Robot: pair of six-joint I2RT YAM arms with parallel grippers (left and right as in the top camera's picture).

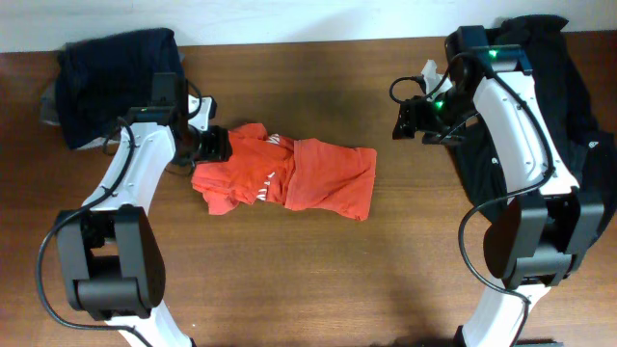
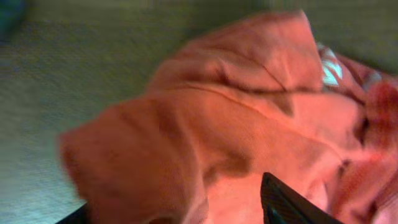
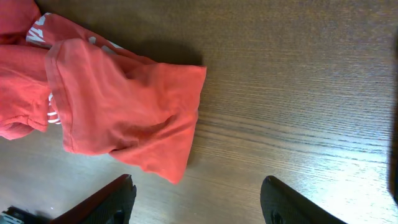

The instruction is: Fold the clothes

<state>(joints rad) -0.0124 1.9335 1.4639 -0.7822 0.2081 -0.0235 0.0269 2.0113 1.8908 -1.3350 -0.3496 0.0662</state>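
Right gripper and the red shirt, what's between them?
Just bare wooden table between the right gripper and the red shirt; the overhead view shows it.

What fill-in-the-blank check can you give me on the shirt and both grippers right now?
1. The left gripper is at the T-shirt, while the right gripper grips ____.
2. The right gripper's jaws stand ____.
3. The black garment lies under the ____ arm.
4. The dark navy pile lies beside the ____ arm.
Missing words: nothing; open; right; left.
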